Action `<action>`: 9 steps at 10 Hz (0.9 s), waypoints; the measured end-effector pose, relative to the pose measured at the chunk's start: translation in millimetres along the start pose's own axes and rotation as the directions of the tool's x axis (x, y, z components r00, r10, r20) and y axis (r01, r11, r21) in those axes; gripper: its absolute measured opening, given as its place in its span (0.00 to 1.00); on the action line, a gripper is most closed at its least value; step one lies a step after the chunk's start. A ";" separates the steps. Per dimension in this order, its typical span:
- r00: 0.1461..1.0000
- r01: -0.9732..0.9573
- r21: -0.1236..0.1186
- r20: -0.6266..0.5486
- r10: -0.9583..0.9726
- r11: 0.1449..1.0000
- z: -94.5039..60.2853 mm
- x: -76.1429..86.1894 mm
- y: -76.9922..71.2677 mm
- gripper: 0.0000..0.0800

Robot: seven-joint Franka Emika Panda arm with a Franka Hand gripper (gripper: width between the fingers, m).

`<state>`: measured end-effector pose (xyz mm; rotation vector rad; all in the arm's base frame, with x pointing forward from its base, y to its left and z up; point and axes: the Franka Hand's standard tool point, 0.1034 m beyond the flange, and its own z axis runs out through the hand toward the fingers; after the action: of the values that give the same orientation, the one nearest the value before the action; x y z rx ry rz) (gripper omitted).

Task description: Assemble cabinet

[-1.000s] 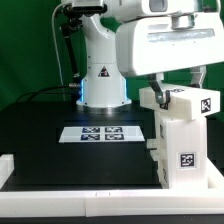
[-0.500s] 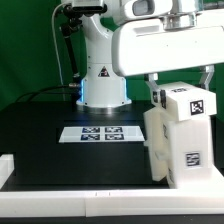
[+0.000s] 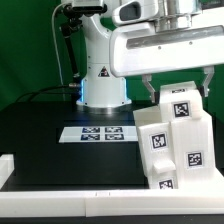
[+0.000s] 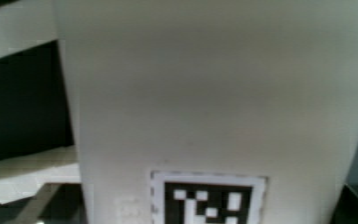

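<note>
The white boxy cabinet [image 3: 180, 140] stands at the exterior view's right on the black table, with black-and-white tags on its top and side faces. My gripper [image 3: 177, 90] comes down over its top; one finger [image 3: 149, 90] shows on one side and the other finger [image 3: 205, 80] on the other, shut on the cabinet's upper part. In the wrist view a white face of the cabinet [image 4: 194, 100] fills the picture, with one tag [image 4: 208, 205] near the edge. The fingertips show at the bottom corners there.
The marker board [image 3: 100, 133] lies flat on the table to the exterior view's left of the cabinet. The arm's base [image 3: 100, 80] stands behind it. A white rail [image 3: 60, 178] runs along the table's front and left edges.
The cabinet has turned in my grip, so more tagged faces now show in the exterior view. Its lower part has swung toward the exterior view's left and the hand has turned in place.
</note>
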<state>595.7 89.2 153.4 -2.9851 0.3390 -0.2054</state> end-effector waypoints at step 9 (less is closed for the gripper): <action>0.742 -0.670 0.053 0.026 0.670 0.740 1.7 -10.4 -16.6 0.70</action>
<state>589.5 107.9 152.9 -2.5811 1.3423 -0.1200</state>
